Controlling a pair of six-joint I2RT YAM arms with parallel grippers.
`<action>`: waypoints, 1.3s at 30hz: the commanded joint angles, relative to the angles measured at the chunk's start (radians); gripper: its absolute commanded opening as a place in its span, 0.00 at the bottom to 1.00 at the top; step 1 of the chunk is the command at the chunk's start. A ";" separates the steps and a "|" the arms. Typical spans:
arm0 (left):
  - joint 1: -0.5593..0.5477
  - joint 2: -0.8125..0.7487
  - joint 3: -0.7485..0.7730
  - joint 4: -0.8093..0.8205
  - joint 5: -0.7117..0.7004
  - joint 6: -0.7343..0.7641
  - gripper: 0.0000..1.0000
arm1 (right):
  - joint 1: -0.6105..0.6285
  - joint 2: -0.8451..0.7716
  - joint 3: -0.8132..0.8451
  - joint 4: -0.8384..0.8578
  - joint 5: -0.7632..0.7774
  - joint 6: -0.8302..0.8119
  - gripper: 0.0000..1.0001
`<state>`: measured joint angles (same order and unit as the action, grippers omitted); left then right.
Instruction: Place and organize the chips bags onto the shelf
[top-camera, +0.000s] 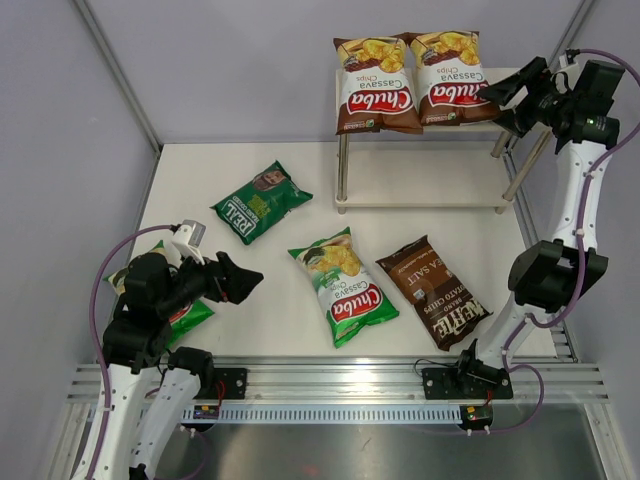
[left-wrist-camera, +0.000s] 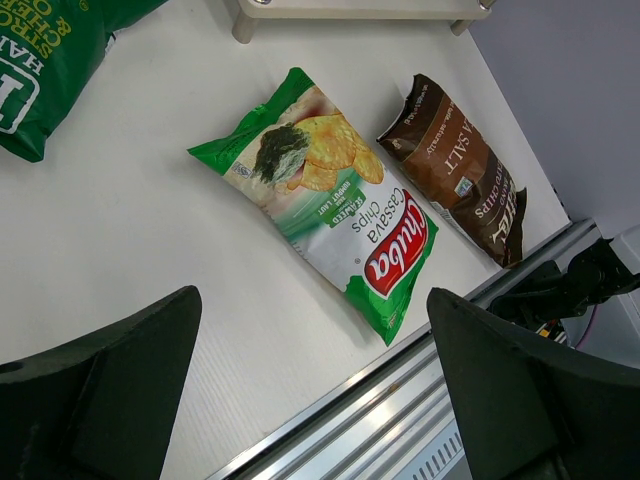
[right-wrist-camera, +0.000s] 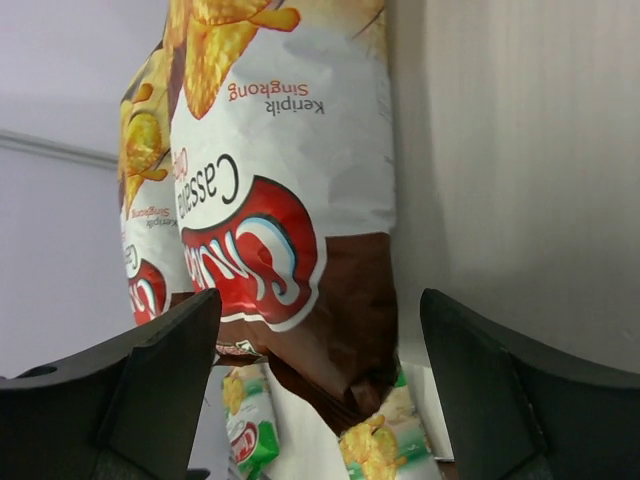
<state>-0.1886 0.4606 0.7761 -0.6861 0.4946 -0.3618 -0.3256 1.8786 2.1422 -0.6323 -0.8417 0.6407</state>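
Two brown Chuba bags (top-camera: 375, 85) (top-camera: 450, 75) stand side by side on the top board of the shelf (top-camera: 420, 190). My right gripper (top-camera: 503, 100) is open just right of the right brown bag, which fills the right wrist view (right-wrist-camera: 280, 200) beyond the spread fingers (right-wrist-camera: 160, 380). On the table lie the dark-green REAL bag (top-camera: 260, 202), a light-green Chuba bag (top-camera: 343, 287) and the Kettle bag (top-camera: 432, 292). A second light-green bag (top-camera: 190, 318) lies partly under my left arm. My left gripper (top-camera: 238, 280) is open and empty above the table, left of the light-green bag (left-wrist-camera: 330, 200).
The table's front rail (top-camera: 330, 378) runs along the near edge, and also shows in the left wrist view (left-wrist-camera: 400, 400). Grey walls enclose the table at left, back and right. The shelf's lower board (left-wrist-camera: 360, 8) holds nothing.
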 joint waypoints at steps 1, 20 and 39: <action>-0.005 0.000 -0.001 0.043 0.024 0.014 0.99 | -0.007 -0.061 0.053 -0.154 0.121 -0.111 0.88; -0.202 0.208 0.049 0.230 -0.120 -0.215 0.99 | -0.012 -0.467 -0.172 -0.183 0.246 -0.230 1.00; -0.802 1.119 0.540 0.560 -0.436 -0.217 0.99 | -0.004 -1.384 -0.897 -0.027 0.122 0.059 0.99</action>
<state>-0.9913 1.4658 1.2140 -0.2092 0.0422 -0.6228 -0.3355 0.5335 1.1736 -0.5922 -0.7448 0.7361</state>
